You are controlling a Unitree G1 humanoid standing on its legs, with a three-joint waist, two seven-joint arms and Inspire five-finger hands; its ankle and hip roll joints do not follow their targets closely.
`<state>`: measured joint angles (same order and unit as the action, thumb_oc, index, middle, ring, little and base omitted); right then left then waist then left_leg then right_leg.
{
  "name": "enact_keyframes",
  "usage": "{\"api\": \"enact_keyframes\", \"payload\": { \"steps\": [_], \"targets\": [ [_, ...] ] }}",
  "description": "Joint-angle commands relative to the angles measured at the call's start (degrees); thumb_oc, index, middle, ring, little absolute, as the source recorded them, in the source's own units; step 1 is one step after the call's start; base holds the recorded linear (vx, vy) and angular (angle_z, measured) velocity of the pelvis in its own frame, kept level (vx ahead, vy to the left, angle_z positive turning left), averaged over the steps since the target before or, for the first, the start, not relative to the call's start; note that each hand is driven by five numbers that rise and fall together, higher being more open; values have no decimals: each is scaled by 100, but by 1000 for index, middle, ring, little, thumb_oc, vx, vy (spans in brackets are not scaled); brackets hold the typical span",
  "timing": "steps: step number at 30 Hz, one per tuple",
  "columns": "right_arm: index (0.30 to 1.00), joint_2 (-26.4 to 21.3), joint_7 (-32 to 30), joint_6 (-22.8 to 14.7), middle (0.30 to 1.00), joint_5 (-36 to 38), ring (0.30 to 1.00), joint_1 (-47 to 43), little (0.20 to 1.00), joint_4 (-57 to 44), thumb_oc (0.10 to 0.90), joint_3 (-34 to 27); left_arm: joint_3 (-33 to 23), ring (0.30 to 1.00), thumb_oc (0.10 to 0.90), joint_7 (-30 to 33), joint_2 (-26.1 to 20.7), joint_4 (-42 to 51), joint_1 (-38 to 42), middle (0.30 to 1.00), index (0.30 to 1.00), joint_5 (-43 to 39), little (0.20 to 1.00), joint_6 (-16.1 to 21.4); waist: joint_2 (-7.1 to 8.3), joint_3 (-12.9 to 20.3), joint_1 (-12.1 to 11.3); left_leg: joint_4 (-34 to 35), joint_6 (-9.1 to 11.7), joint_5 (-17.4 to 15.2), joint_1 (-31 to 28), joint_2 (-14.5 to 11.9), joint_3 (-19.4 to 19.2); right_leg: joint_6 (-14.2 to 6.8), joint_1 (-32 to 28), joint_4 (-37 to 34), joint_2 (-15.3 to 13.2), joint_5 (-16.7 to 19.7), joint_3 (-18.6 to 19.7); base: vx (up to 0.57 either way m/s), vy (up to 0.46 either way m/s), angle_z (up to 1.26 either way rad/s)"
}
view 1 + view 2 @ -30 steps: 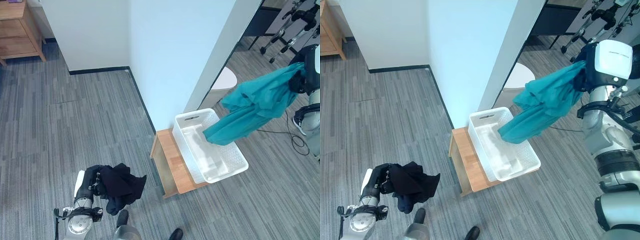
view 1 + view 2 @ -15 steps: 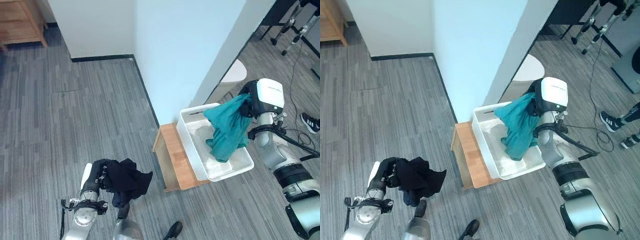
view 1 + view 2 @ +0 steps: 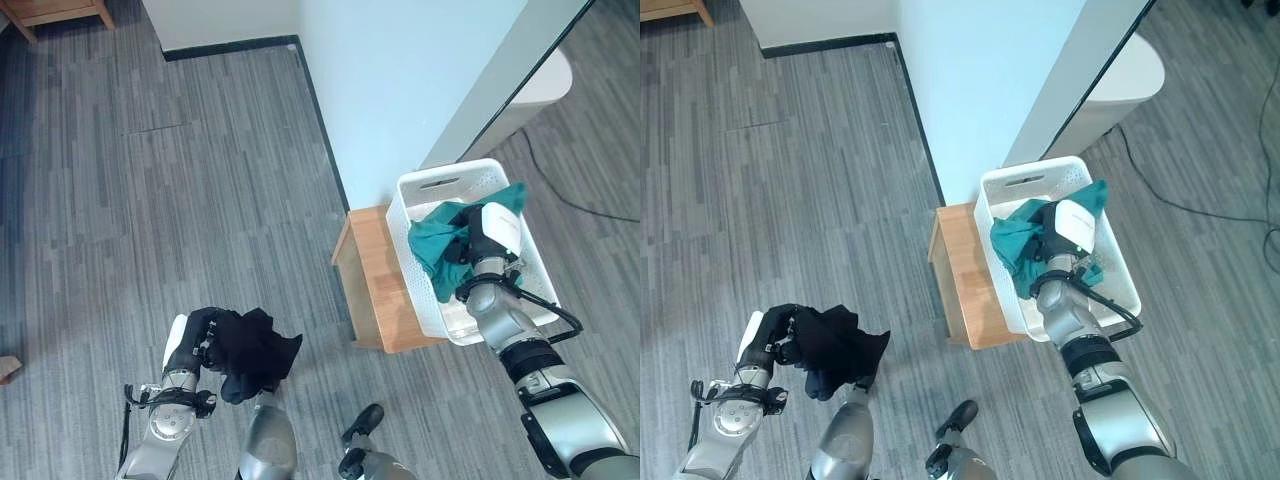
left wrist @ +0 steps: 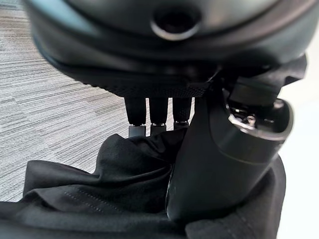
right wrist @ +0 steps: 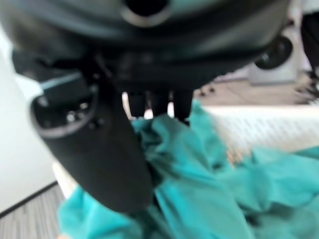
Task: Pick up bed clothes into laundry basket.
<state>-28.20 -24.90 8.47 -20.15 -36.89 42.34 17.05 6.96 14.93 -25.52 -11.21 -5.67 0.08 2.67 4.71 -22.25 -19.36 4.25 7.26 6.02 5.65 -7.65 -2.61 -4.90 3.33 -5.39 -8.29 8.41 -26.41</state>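
My right hand is down inside the white laundry basket, which sits at about two o'clock from me on a low wooden stand. My fingers and thumb are curled into the teal garment, so I am gripping it. Most of that cloth lies bunched in the basket's middle and left part, and one corner of it drapes up over the far right rim. In my right wrist view the teal folds spread just past my fingertips, with the basket's perforated white wall behind them.

My left hand is low at about seven o'clock, well apart from the basket and above the grey striped floor. It is closed on a black garment: my left wrist view shows my fingers sunk into the dark cloth and my thumb pressed against it. The garment hangs in a crumpled bundle to the right of the hand.

A pale wall corner stands at about one o'clock, directly behind the basket and stand, with a dark baseboard running along the wall at about twelve o'clock.
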Motion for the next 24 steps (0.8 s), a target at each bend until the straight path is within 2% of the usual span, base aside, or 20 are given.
{"api": "enact_keyframes", "payload": {
  "steps": [1, 6, 7, 11, 12, 17, 19, 21, 22, 24],
  "targets": [
    [300, -456, -442, -141, 300, 75, 300, -511, 300, 16, 400, -8, 126, 300, 400, 326, -96, 476, 370, 300, 300, 16, 300, 661, 62, 372, 129, 75, -79, -212, 302, 177, -65, -512, -496, 39, -465, -698, -99, 0, 0, 0],
    [300, -535, -472, -116, 300, 163, 300, -524, 300, 340, 400, -60, 180, 300, 400, 377, -143, 414, 445, 300, 300, 7, 300, 695, -74, 312, 219, 75, -73, -185, 390, 214, -63, -523, -399, 39, -519, -647, -91, -13, 4, 2],
    [300, -635, -493, -97, 300, 184, 300, -575, 300, 464, 400, -84, 183, 300, 400, 402, -171, 390, 464, 300, 300, -5, 300, 700, -127, 294, 252, 75, -66, -173, 429, 221, -87, -531, -356, 39, -546, -629, -78, -37, 13, 0],
    [300, -881, -504, -68, 300, 114, 300, -713, 300, 510, 400, -59, 172, 300, 400, 406, -192, 351, 460, 300, 300, -43, 300, 727, -184, 306, 316, 75, -68, -174, 456, 227, -152, -548, -271, 39, -583, -595, -10, -6, 9, 0],
    [900, -1059, -580, -48, 900, -45, 900, -775, 900, 439, 800, -52, 181, 300, 400, 405, -194, 351, 449, 300, 300, -50, 300, 747, -225, 310, 363, 75, -67, -172, 467, 231, -197, -562, -235, 39, -609, -580, 36, -22, 36, -2],
    [900, -1450, -786, -58, 900, -218, 900, -1040, 900, 434, 800, -24, 269, 300, 400, 398, -156, 365, 440, 300, 300, -53, 300, 793, -330, 361, 415, 75, -72, -185, 470, 249, -289, -589, -168, 39, -656, -555, 109, -23, 43, -10],
    [900, -1721, -807, -168, 900, -443, 900, -1113, 900, 0, 800, 81, 327, 300, 400, 390, -118, 334, 457, 300, 300, -16, 300, 835, -369, 420, 488, 75, -72, -214, 427, 247, -344, -607, -172, 39, -685, -563, 147, -19, 45, -7],
    [900, -1827, -814, -199, 900, -445, 900, -1128, 900, -121, 800, 60, 363, 300, 400, 379, -101, 313, 462, 300, 300, -13, 300, 849, -375, 447, 513, 75, -72, -228, 393, 247, -363, -615, -189, 39, -689, -561, 155, -1, 34, -7],
    [900, -1961, -880, -288, 900, -359, 900, -1120, 900, -411, 800, -69, 413, 300, 400, 390, -88, 263, 457, 300, 300, 16, 300, 838, -357, 548, 597, 75, -85, -279, 271, 239, -410, -622, -275, 39, -692, -569, 165, 9, 24, -10],
    [900, -1950, -899, -314, 900, -302, 900, -1079, 900, -514, 800, -123, 418, 300, 400, 388, -82, 257, 451, 300, 300, 19, 300, 828, -349, 583, 620, 75, -94, -299, 221, 242, -423, -621, -310, 39, -688, -573, 174, 16, 22, -9]
  ]
}}
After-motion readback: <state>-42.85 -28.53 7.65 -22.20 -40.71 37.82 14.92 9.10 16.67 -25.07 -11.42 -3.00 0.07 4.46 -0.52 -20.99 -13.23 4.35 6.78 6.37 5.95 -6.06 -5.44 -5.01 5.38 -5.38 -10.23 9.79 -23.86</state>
